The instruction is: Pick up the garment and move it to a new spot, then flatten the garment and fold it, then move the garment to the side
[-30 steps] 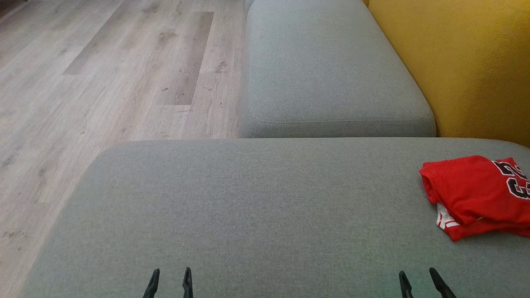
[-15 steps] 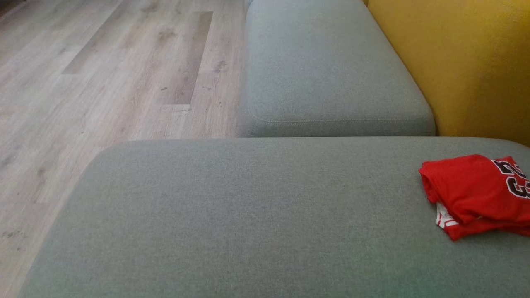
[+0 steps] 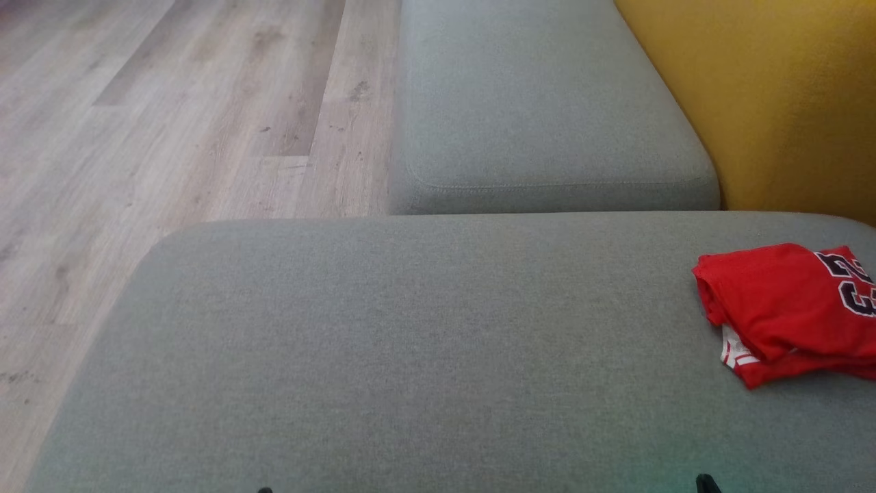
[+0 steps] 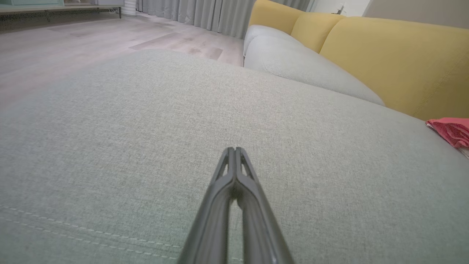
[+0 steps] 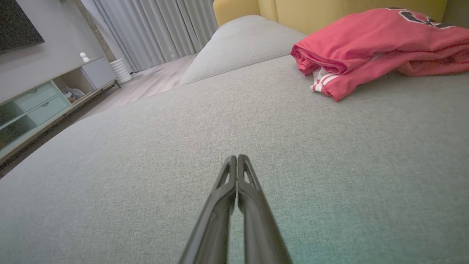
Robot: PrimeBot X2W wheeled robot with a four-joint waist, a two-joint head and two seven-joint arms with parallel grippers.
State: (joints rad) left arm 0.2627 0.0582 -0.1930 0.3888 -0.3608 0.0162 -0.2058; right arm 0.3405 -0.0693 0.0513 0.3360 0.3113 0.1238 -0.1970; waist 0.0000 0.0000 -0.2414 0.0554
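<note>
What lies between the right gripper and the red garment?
Bare grey sofa cushion; in the right wrist view the stretch from the shut right gripper up to the garment holds nothing else.

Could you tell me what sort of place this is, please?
Most likely a home living room: a grey sofa seat with yellow back cushions, floor-length curtains, and a low cabinet on wood flooring.

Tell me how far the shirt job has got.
Done, by the look of it: the red shirt lies folded at the right side of the grey seat. In hand: nothing; the left claw and right claw are shut, empty, apart from it. Left: seemingly nothing.
</note>
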